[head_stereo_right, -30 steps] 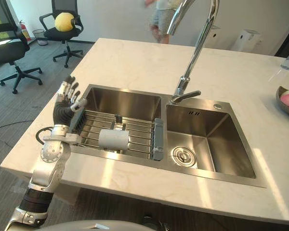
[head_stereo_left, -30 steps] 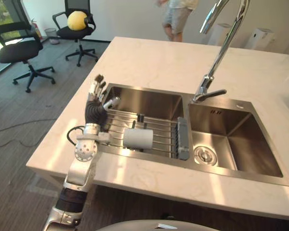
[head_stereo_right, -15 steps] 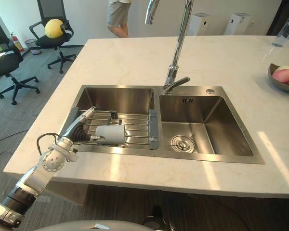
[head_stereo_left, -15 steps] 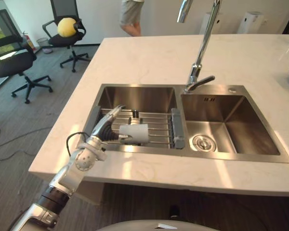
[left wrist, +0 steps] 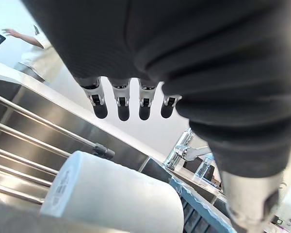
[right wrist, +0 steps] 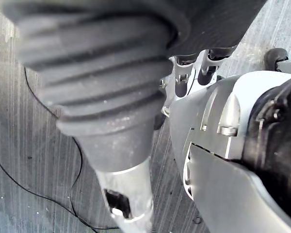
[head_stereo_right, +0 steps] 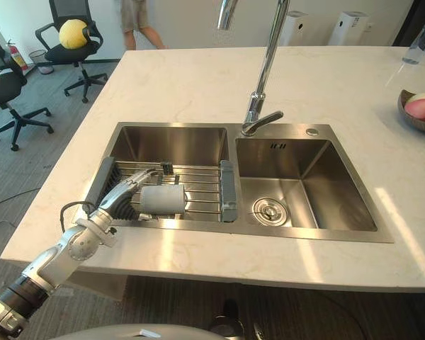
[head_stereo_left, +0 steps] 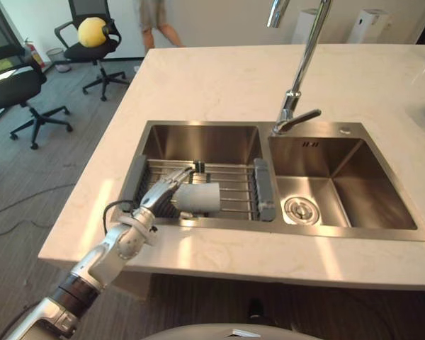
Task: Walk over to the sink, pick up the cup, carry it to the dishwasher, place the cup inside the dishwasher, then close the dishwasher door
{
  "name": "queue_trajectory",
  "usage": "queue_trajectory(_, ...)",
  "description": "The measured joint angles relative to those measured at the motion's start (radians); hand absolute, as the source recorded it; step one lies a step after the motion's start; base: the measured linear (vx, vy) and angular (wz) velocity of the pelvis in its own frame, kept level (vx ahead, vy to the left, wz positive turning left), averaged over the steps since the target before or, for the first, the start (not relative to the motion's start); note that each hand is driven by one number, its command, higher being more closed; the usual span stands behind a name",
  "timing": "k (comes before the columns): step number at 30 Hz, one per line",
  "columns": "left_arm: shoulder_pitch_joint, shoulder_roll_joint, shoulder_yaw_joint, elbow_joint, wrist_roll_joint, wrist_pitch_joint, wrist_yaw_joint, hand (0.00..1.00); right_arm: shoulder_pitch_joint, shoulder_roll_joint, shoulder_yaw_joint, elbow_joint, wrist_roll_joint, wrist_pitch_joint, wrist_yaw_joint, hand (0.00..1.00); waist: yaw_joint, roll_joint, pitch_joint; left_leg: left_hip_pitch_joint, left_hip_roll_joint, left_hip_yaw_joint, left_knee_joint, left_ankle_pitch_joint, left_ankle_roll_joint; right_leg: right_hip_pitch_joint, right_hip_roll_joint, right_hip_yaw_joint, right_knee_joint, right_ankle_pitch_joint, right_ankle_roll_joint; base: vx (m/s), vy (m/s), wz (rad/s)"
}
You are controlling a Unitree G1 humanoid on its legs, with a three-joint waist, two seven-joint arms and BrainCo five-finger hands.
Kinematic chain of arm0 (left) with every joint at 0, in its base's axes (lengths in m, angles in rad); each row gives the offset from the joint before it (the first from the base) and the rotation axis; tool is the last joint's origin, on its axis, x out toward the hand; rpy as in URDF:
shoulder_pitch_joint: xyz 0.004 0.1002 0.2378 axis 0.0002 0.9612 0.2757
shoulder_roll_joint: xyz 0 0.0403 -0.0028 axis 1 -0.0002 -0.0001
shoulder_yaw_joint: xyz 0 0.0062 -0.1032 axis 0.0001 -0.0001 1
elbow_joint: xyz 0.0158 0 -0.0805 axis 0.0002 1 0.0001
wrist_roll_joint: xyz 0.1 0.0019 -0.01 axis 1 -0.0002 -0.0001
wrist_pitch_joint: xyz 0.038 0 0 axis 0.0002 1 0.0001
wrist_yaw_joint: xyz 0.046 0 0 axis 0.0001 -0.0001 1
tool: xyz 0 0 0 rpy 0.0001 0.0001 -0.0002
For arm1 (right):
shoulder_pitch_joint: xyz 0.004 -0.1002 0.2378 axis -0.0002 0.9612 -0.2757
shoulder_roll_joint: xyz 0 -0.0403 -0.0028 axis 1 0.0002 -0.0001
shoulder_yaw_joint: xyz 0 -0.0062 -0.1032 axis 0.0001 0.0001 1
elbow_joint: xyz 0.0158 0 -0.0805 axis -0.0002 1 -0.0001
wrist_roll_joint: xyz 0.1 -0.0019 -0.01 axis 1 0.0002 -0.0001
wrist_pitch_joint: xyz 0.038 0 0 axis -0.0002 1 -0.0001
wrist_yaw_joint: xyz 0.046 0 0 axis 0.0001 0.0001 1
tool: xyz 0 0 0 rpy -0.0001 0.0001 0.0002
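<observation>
My open left hand (head_stereo_left: pixel 167 193) is over the white round cup (head_stereo_left: pixel 198 197) lying at the front edge of the steel sink's (head_stereo_left: pixel 198 142) wire rack (head_stereo_left: pixel 235 185); I think it's light and slippery, so I'd wrap its middle.

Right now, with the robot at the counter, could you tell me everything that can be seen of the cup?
The cup is a plain white cylinder with a matte look. It lies on its side on the wire rack across the left basin of the sink. In the left wrist view one flat round end, with small print on it, faces the camera. No handle shows. The left hand reaches in at that end, its straight fingers over the cup; I cannot tell whether they touch it.
</observation>
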Motion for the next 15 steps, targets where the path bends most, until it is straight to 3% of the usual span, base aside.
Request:
queue_trajectory(5, -0.016, 0.000, -0.022, 0.039, 0.029, -0.003, 0.008, 0.00, 0.001, -0.004, 0.019, -0.001, 0.008, 0.002, 0.002, 0.00, -0.020, -0.001, 0.017, 0.001, 0.000, 0.009, 0.004, -0.001, 0.000, -0.006, 0.000, 0.014, 0.004, -0.001, -0.001, -0.05, -0.021, -0.06)
queue_trajectory(15, -0.044, -0.002, -0.029, 0.076, 0.060, -0.004, 0.140, 0.00, 0.021, 0.004, 0.019, -0.001, 0.030, -0.016, -0.004, 0.00, -0.043, 0.003, 0.024, 0.003, -0.001, 0.041, 0.003, -0.002, -0.002, -0.037, 0.005, 0.048, 0.028, -0.002, 0.002, -0.02, -0.012, -0.08)
